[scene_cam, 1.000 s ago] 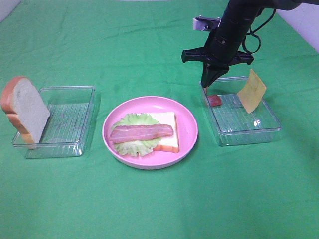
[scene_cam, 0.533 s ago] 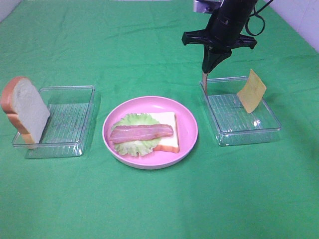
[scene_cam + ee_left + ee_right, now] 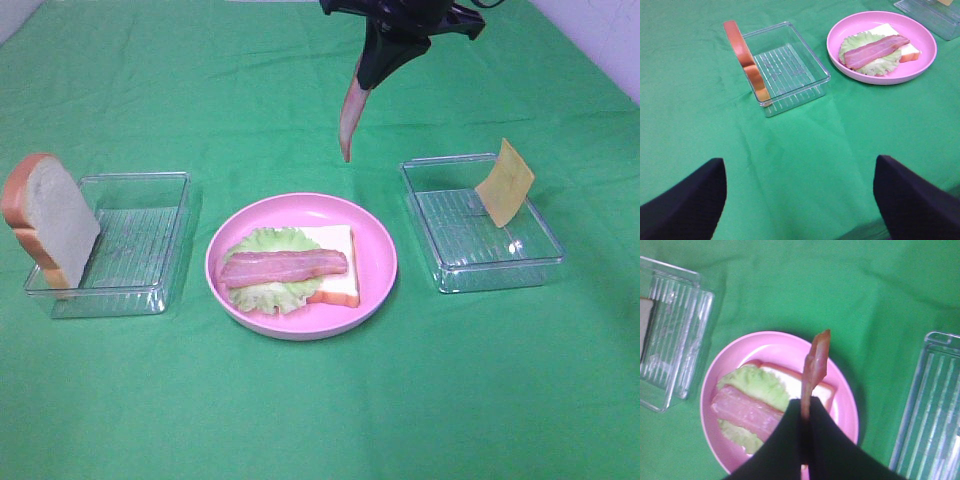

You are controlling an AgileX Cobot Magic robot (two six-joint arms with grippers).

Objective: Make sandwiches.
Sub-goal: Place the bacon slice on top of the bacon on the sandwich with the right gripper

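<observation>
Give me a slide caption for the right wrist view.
Shut right gripper holds a dangling bacon strip, framed against the pink plate and half-built sandwich.

1. A staged robot test bench is showing here: green cloth (image 3: 300, 420) is covering the whole tabletop.
2. A toy bread slice (image 3: 50, 215) is leaning against a clear tray (image 3: 120, 301), left of a pink plate (image 3: 384, 262).

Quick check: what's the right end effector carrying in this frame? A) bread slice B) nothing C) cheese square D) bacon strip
D: the right end effector is shut on a bacon strip that hangs from it above the pink plate; the cheese square leans in the clear tray.
</observation>
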